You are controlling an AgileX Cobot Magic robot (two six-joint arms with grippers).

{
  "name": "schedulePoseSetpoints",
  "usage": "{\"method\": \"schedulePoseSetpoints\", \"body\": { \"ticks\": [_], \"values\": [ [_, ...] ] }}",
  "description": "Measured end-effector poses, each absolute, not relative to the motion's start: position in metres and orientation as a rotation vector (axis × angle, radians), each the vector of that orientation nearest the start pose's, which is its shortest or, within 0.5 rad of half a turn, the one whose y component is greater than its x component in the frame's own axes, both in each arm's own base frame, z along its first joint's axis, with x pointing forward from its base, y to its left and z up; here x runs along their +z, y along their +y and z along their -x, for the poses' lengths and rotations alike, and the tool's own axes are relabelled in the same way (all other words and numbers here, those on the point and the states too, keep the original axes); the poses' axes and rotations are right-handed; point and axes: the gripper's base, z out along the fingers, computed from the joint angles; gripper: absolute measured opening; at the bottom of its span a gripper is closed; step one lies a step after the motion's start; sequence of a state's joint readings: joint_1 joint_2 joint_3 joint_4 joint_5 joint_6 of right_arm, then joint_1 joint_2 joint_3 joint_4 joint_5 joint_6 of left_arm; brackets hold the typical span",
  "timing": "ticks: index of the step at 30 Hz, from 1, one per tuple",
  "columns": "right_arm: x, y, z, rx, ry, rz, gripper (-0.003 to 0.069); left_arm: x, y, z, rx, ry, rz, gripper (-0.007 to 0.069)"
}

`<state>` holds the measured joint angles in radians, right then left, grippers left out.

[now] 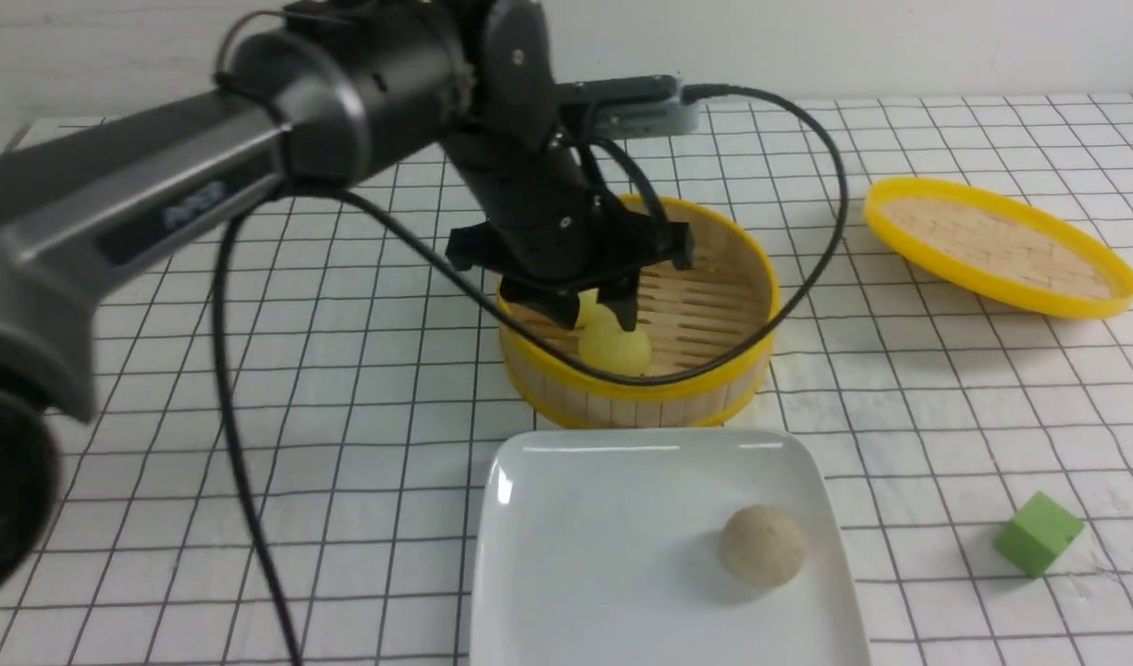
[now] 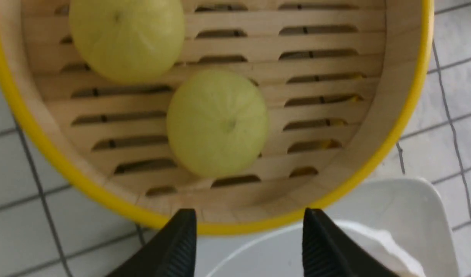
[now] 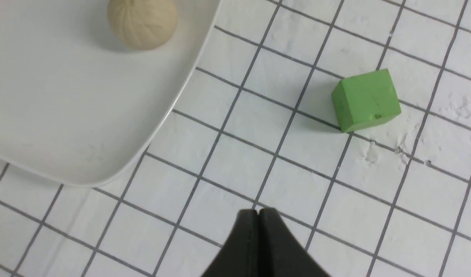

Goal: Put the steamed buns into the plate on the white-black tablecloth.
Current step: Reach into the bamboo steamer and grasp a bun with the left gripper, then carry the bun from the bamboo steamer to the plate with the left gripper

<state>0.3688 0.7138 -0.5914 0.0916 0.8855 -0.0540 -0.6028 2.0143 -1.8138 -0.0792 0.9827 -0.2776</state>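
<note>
On the plate (image 1: 548,555) lies one beige bun (image 1: 762,545). Two yellow buns (image 1: 614,350) sit in the steamer (image 1: 714,393) just behind it, so roughly a third seems done. Left pincer (image 1: 592,314) hangs open and empty above them. Right pincer (image 3: 258,219) is closed on nothing.

Left arm (image 1: 141,213): long dark grey link, glossy black rounded joint housings, small pale screw heads. Bluish lettering on side panel, blurred, unreadable.
Thick black cable (image 1: 231,416) under link. Thinner black cable (image 1: 839,176) plugged into grey wrist camera block (image 1: 635,106).
Left claw (image 1: 596,314): matte black, angular crossbar body. Tapered fingers (image 2: 181,246), fine ribbing on inner faces.
Right claw (image 3: 258,213): black, smooth wedge-shaped tips.
</note>
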Motion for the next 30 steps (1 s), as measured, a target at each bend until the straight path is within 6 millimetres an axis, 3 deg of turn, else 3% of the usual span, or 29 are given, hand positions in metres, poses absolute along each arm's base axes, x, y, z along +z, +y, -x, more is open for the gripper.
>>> {"method": "schedulePoseSetpoints", "body": {
  "ticks": [6, 13, 17, 18, 20, 21, 23, 25, 28, 29, 30],
  "values": [
    [0.278, 0.049, -0.108, 0.245, 2.449, 0.482, -0.0001, 0.256, -0.276, -0.385, -0.281, 2.668, -0.462, 0.0422],
    [0.279, 0.049, -0.109, 0.249, 2.443, 0.479, -0.0001, 0.217, -0.282, -0.398, -0.202, 2.712, -0.455, 0.0345],
    [0.279, 0.049, -0.109, 0.249, 2.443, 0.479, 0.0002, 0.211, -0.283, -0.401, -0.210, 2.726, -0.394, 0.0145],
    [0.279, 0.049, -0.109, 0.249, 2.443, 0.479, 0.0002, 0.212, -0.283, -0.401, -0.210, 2.725, -0.394, 0.0133],
    [0.279, 0.049, -0.109, 0.251, 2.443, 0.478, 0.0003, 0.225, -0.282, -0.399, -0.216, 2.717, -0.390, 0.0036],
    [0.279, 0.049, -0.109, 0.251, 2.443, 0.478, 0.0004, 0.229, -0.282, -0.399, -0.216, 2.715, -0.391, 0.0030],
    [0.279, 0.049, -0.109, 0.251, 2.443, 0.478, 0.0005, 0.257, -0.278, -0.393, -0.228, 2.691, -0.400, 0.0021],
    [0.279, 0.049, -0.109, 0.251, 2.444, 0.478, 0.0006, 0.294, -0.271, -0.384, -0.239, 2.655, -0.419, 0.0021],
    [0.279, 0.049, -0.109, 0.251, 2.444, 0.478, 0.0010, 0.370, -0.249, -0.354, -0.266, 2.534, -0.499, 0.0021],
    [0.279, 0.049, -0.109, 0.252, 2.444, 0.478, 0.0010, 0.374, -0.248, -0.352, -0.268, 2.528, -0.504, 0.0021],
    [0.279, 0.049, -0.109, 0.255, 2.445, 0.477, 0.0013, 0.397, -0.237, -0.337, -0.283, 2.481, -0.524, 0.0021]
  ]
}}
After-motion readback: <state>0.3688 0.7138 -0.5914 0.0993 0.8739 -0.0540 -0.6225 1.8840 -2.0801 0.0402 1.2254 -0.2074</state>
